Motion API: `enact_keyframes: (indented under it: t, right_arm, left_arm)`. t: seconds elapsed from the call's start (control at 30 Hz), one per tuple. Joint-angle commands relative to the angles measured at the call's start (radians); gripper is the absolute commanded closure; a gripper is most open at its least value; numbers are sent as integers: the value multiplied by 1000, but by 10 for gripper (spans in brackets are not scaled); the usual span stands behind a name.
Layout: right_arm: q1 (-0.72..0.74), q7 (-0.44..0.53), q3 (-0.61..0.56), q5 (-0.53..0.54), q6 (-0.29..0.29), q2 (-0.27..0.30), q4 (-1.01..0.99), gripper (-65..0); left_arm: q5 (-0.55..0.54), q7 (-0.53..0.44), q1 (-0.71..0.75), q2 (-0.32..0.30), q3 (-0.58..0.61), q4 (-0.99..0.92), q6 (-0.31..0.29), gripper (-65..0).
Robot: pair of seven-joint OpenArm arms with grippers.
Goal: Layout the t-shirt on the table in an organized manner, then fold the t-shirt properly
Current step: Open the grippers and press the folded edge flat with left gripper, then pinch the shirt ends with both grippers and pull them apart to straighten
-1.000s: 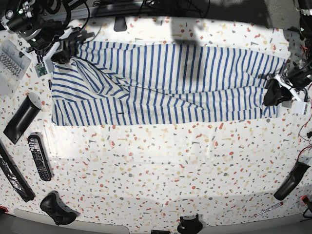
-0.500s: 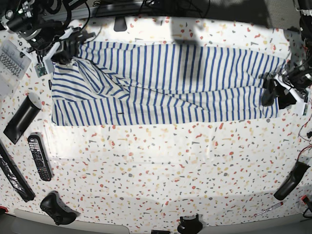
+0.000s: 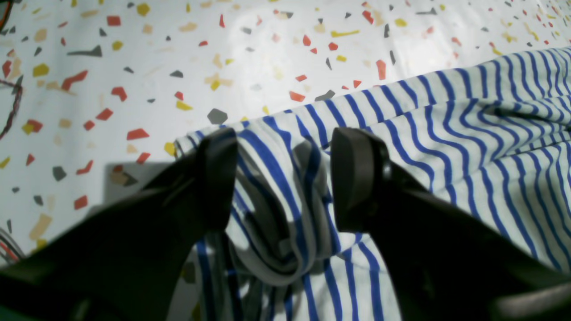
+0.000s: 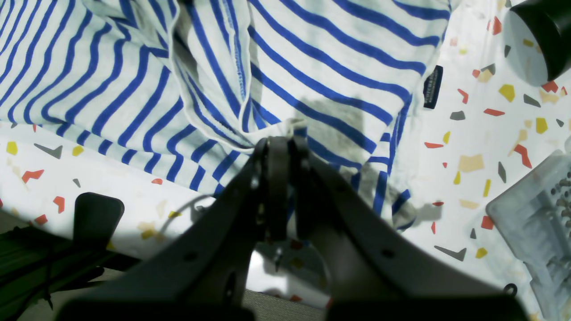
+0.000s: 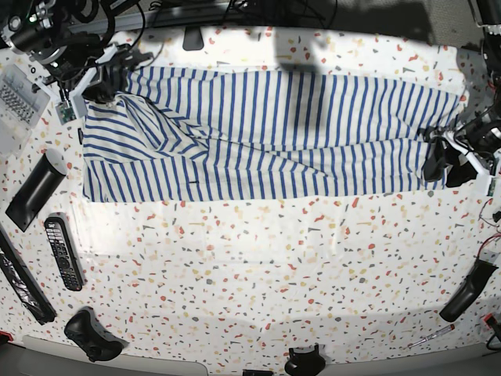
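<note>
One t-shirt [image 5: 266, 133] lies spread lengthwise across the far half of the table [image 5: 258, 266], with two grippers, one at each end. The left gripper [image 3: 285, 178] sits low over the shirt's edge, its jaws parted wide — a bunched fold of striped cloth lies loose between the fingers [image 3: 357, 178], and bare table lies just beyond them. The right gripper [image 4: 279, 178] is pinched tight on the hem at the other end — one dark neck label [image 4: 432, 87] shows ahead of it, to its right.
</note>
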Motion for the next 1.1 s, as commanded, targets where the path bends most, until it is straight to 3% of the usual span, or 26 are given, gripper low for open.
enact_keyframes:
  t: [0.0, 0.4, 0.57, 0.9, 1.07]
  right_arm:
    - [-2, 20, 6, 11, 1, 11, 19, 0]
    - [-2, 23, 6, 11, 1, 11, 19, 0]
    - [-2, 23, 6, 11, 1, 11, 19, 0]
    - [1, 25, 6, 11, 1, 11, 19, 0]
    - [1, 26, 6, 56, 1, 11, 19, 0]
  left_arm:
    - [-17, -24, -14, -19, -5, 17, -8, -311]
    - [-12, -44, -17, 19, -4, 16, -8, -311]
    - [129, -55, -42, 47, 9, 16, -8, -311]
    - [134, -69, -63, 47, 9, 16, -8, -305]
    - [187, -79, -65, 47, 10, 3, -8, -305]
